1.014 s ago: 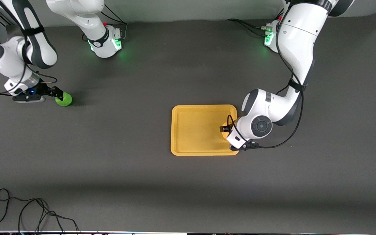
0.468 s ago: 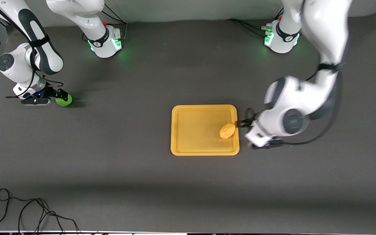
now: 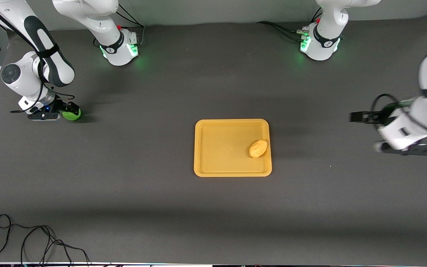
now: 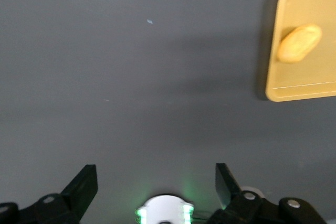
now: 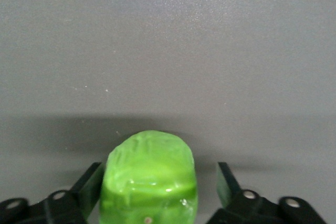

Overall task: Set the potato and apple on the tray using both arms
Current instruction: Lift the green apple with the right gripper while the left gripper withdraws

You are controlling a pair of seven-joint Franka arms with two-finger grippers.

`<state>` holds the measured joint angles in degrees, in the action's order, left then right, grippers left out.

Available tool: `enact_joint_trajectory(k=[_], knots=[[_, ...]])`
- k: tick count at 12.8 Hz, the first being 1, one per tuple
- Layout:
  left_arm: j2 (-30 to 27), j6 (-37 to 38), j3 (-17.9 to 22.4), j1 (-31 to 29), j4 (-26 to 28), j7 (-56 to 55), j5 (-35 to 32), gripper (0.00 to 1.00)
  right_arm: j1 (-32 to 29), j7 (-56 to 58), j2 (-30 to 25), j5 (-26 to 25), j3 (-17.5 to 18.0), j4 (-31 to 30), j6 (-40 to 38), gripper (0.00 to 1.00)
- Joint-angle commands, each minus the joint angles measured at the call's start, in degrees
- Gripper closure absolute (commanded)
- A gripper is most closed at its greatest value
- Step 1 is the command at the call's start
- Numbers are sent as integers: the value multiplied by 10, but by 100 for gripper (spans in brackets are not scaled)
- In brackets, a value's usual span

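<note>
The tan potato [image 3: 258, 148] lies on the yellow-orange tray [image 3: 221, 144] at the table's middle, by the tray's rim toward the left arm's end. My left gripper [image 3: 352, 116] is open and empty, up over bare table at the left arm's end. Its wrist view shows the open left gripper [image 4: 156, 182], the tray [image 4: 270, 85] and the potato [image 4: 299, 43]. The green apple [image 3: 72, 115] sits on the table at the right arm's end. My right gripper [image 3: 69, 110] is open around it. In the right wrist view the apple [image 5: 149, 177] stands between the right gripper's [image 5: 160, 174] fingers, with a gap at one finger.
The two arm bases [image 3: 119, 46] [image 3: 319, 40] with green lights stand along the table's edge farthest from the front camera. A black cable [image 3: 32, 241] lies coiled at the corner nearest the front camera, at the right arm's end. The mat is dark grey.
My left gripper has let go of the potato on the tray and swung away toward the left arm's end. My right gripper has come down around the apple.
</note>
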<state>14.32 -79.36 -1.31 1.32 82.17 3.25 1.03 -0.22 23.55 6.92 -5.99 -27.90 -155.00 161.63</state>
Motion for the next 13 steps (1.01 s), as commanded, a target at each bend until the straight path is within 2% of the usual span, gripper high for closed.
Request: enact_joint_trajectory(k=[1,2,4,6,9,11,13], knots=[[-64,-12,-8,-31,14,63,-16,0,8,24,-4,16,-1,15,-51,72],[-88,-26,-6,-32,31,70,-16,0,13,24,-23,18,1,31,-86,73],[-129,-92,-7,-31,75,48,-16,0,63,22,-61,43,0,94,-189,73],[-146,-109,-9,-29,79,26,-16,0,76,19,-77,44,3,199,-330,73],[-144,-146,-11,-22,99,25,-20,0,119,16,-68,45,3,399,-517,73],[-158,-159,-11,-25,148,25,-20,0,164,-15,-53,45,4,494,-584,73],[-152,-151,-12,-22,143,24,-20,0,227,-79,-28,46,4,548,-591,73]])
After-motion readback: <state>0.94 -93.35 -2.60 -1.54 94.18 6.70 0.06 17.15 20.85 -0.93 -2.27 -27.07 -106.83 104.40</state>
